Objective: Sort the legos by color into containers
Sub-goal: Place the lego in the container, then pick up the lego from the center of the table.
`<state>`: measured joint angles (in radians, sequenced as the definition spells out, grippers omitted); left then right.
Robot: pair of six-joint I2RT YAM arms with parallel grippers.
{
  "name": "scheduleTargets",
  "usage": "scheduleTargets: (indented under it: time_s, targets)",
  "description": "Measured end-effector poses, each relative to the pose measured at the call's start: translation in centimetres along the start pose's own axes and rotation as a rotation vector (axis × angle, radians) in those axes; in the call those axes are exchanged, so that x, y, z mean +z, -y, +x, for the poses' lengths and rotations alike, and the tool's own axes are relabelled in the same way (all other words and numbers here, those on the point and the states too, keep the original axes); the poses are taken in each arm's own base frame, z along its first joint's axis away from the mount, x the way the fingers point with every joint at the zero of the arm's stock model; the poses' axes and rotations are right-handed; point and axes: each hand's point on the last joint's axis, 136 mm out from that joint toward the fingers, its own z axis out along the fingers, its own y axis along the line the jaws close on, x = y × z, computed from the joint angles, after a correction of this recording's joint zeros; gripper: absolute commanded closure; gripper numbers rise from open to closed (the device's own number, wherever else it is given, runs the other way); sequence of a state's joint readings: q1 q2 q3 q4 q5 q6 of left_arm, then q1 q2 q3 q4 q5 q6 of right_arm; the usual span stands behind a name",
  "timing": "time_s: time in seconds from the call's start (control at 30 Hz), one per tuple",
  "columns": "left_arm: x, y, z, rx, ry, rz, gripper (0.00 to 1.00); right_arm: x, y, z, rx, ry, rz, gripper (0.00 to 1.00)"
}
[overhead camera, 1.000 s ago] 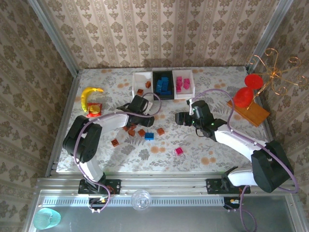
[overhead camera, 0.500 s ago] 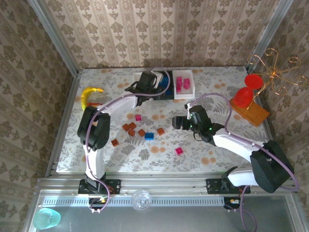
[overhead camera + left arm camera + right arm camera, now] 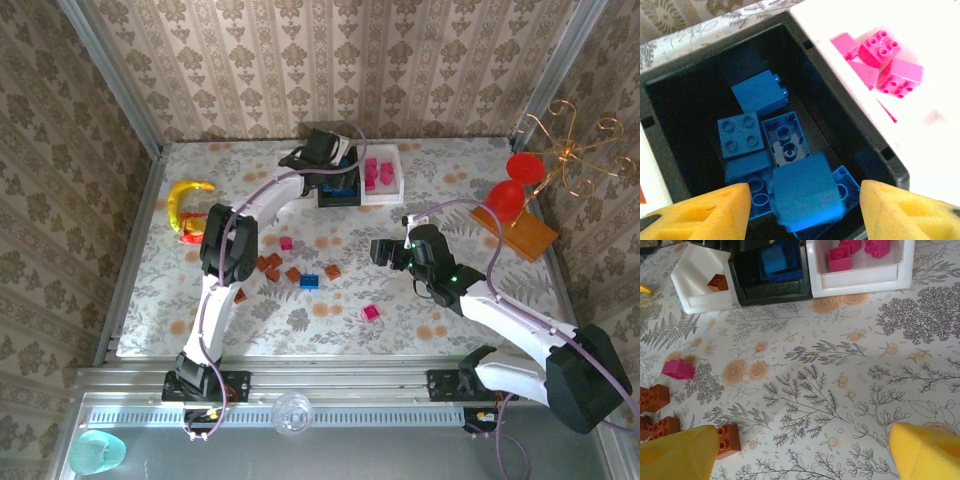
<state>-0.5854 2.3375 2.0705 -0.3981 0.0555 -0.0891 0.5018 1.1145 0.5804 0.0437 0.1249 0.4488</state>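
Observation:
My left gripper (image 3: 805, 201) hangs open over the black middle tray (image 3: 840, 100). A blurred blue brick (image 3: 802, 192) lies between its yellow fingers with a gap on each side, above several blue bricks. Pink bricks (image 3: 880, 65) lie in the white tray (image 3: 940, 120) to the right. The other white tray (image 3: 695, 270) holds two brown bricks (image 3: 717, 282). My right gripper (image 3: 802, 440) is open above bare cloth, with a brown brick (image 3: 727, 440) by its left finger. Loose brown bricks (image 3: 272, 268), a blue one (image 3: 309, 281) and pink ones (image 3: 286, 243) (image 3: 371, 313) lie mid-table.
A yellow banana (image 3: 185, 195) and a red-and-yellow toy (image 3: 193, 230) sit at the left. An orange board (image 3: 515, 232) with red pieces (image 3: 505, 198) and a wire stand (image 3: 565, 140) occupy the right. Walls enclose the table on three sides.
My left arm swung from mid-table up to the trays and its jaws opened, freeing the blue brick over the black tray. My right gripper opened wider and shifted slightly right.

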Motion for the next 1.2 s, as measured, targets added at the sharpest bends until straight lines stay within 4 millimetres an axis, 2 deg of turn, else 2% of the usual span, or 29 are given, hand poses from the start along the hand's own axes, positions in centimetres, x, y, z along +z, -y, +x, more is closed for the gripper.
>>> scheduleTargets:
  time_s: [0.13, 0.23, 0.4, 0.5, 0.57, 0.67, 0.8, 0.93, 1.03, 1.2]
  targets:
    - [-1.4, 0.7, -0.4, 0.002, 0.004, 0.034, 0.28, -0.1, 0.1, 0.1, 0.000, -0.003, 0.003, 0.10]
    - [-3.7, 1.1, 0.2, 0.001, 0.000, 0.052, 0.27, 0.0, 0.1, 0.2, 0.000, -0.009, 0.004, 0.10]
    - [-9.9, 1.5, 3.2, -0.015, 0.017, 0.065, 0.26, 0.8, 0.0, 1.3, -0.006, -0.056, -0.002, 0.10]
    - [-13.2, 1.5, 6.1, -0.045, 0.030, 0.070, 0.26, 1.4, -0.2, 1.7, -0.011, -0.090, -0.008, 0.10]
    - [-14.7, 1.3, 9.1, -0.075, 0.014, 0.073, 0.25, 1.6, -0.5, 1.8, -0.013, -0.101, -0.017, 0.10]
    - [-15.6, 1.5, 14.4, -0.123, -0.062, 0.090, 0.24, 1.9, -1.1, 2.1, -0.021, -0.119, -0.036, 0.10]
    - [-16.5, 3.3, 21.0, -0.156, -0.206, 0.118, 0.24, 2.6, -1.3, 2.8, -0.037, -0.150, -0.035, 0.10]
    - [-18.3, 6.1, 24.0, -0.145, -0.270, 0.154, 0.24, 3.0, -1.1, 3.1, -0.052, -0.162, -0.028, 0.10]
    - [-19.4, 7.1, 25.3, -0.159, -0.282, 0.170, 0.23, 3.0, -1.1, 3.1, -0.056, -0.162, -0.027, 0.10]
    - [-18.9, 8.0, 27.1, -0.175, -0.345, 0.176, 0.23, 3.0, -1.1, 3.1, -0.062, -0.160, -0.025, 0.10]
